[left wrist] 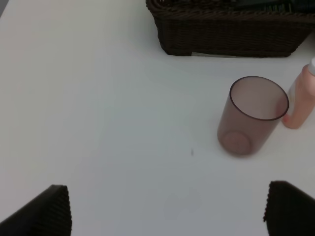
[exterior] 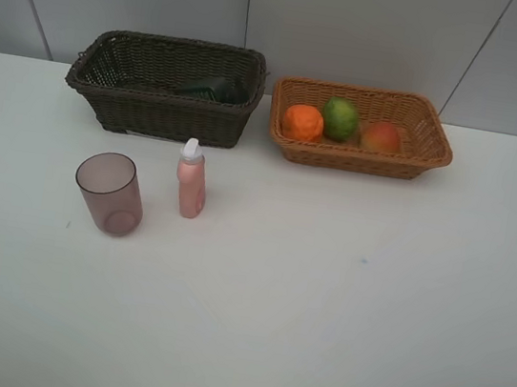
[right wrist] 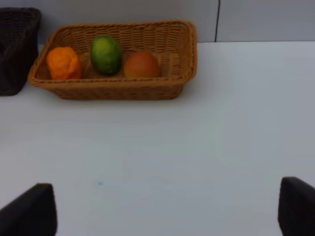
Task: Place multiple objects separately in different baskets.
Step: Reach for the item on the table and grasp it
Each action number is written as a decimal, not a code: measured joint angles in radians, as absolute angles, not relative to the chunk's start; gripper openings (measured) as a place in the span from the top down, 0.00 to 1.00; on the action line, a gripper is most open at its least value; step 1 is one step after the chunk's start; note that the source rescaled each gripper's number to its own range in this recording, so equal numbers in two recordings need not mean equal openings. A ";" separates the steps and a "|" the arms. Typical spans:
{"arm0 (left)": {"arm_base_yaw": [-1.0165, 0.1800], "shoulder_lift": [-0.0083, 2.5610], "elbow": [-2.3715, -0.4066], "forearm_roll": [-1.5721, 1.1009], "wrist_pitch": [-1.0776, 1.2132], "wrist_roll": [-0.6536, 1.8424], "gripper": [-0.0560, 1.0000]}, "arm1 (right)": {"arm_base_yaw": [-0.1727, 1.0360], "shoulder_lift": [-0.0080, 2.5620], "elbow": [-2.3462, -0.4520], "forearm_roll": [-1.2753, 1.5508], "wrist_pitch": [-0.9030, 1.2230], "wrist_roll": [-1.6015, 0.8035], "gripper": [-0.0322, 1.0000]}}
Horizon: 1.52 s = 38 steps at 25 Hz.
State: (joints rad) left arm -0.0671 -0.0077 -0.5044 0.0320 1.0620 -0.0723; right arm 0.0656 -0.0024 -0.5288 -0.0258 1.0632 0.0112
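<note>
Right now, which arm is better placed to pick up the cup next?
Left, I'd say. The cup and bottle stand on the left, before the open left pincer; the right pincer faces the tan basket, away from them.

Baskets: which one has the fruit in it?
The orange-tan basket, on the right: tangerine, lime and peach sit inside. The dark brown basket holds only a dark green bottle.

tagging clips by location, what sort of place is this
Likely a lab tabletop setup, not a home: plain white table against blank wall panels, with a dark basket and a tan basket set out.
</note>
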 joint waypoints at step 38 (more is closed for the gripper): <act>-0.067 -0.008 -0.504 0.032 1.062 -0.072 0.00 | 0.058 -0.007 -0.529 -0.027 1.061 0.015 0.00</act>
State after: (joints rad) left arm -0.0671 -0.0077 -0.5044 0.0320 1.0620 -0.0723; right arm 0.0577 -0.0072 -0.5288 -0.0269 1.0612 0.0150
